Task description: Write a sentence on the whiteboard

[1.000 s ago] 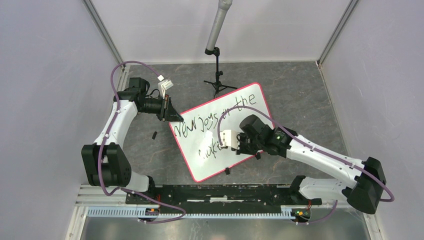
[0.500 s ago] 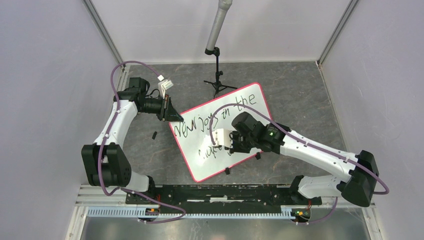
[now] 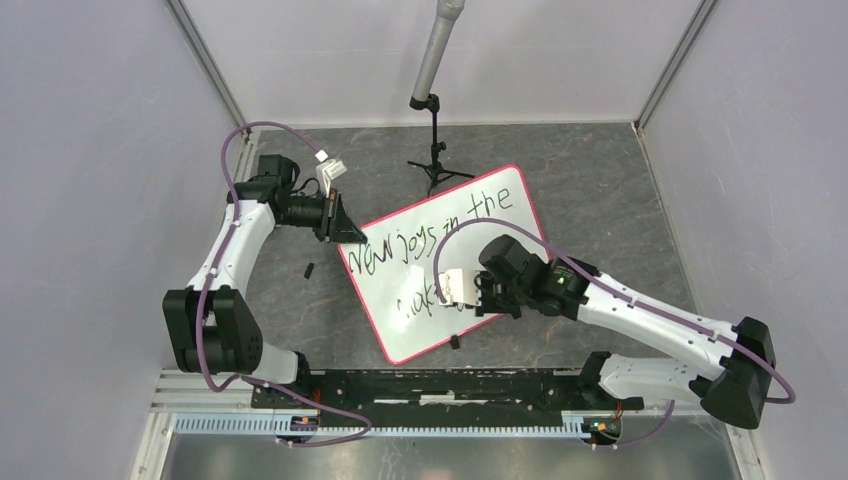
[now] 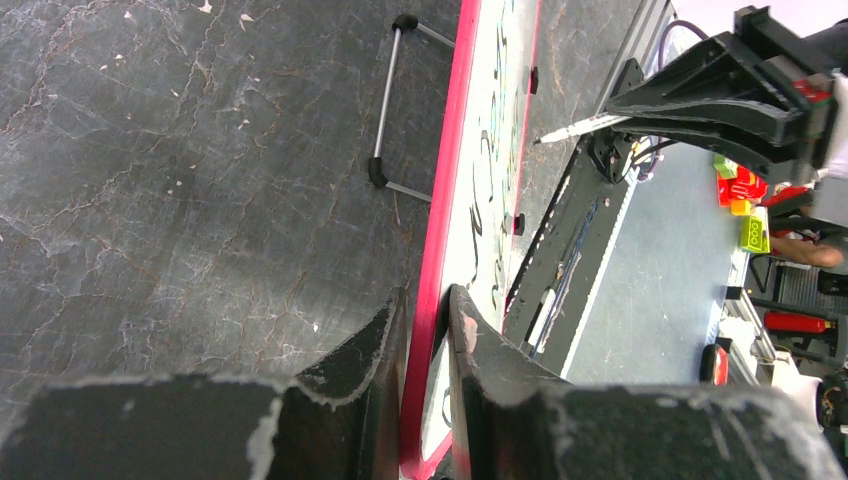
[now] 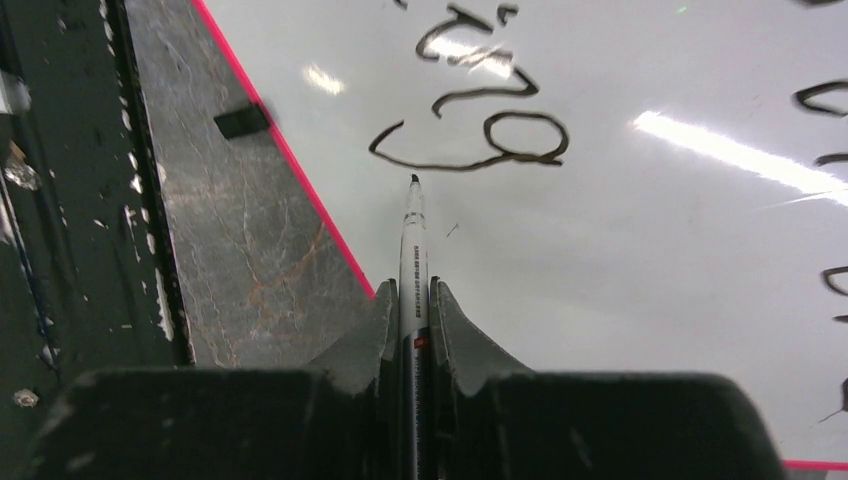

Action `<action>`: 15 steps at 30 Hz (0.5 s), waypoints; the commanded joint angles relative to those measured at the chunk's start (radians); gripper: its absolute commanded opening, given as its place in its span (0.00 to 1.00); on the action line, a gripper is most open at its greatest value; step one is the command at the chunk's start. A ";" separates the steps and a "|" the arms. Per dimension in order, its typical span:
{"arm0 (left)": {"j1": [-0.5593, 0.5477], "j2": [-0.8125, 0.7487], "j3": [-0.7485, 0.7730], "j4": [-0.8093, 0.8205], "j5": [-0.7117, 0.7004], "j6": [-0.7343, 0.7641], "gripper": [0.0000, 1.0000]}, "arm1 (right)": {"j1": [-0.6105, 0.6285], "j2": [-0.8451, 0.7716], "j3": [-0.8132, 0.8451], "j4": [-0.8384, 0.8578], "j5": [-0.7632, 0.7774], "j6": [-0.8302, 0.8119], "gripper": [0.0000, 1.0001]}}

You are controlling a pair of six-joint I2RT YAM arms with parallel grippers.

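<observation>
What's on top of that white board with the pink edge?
Black handwriting: the upper line reads roughly "new joys in the". The right gripper, holding a marker, is over the lower line and covers its right end, so those words cannot be read.

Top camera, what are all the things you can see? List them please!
whiteboard: one, white with pink-red rim, mid-table, turned askew
sentence: two lines, black, on the whiteboard
marker: one, white with black tip, tip by the last letters
tripod: one, black with grey pole, behind the whiteboard
small black piece: one, black, on the table left of the whiteboard
table: one, dark grey, under everything
left gripper: one, black, shut on the whiteboard's rim
right gripper: one, black, shut on the marker
</observation>
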 commanded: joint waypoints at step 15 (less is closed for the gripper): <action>-0.023 0.019 -0.010 0.027 -0.121 0.001 0.02 | 0.000 0.013 -0.047 0.025 0.200 0.005 0.00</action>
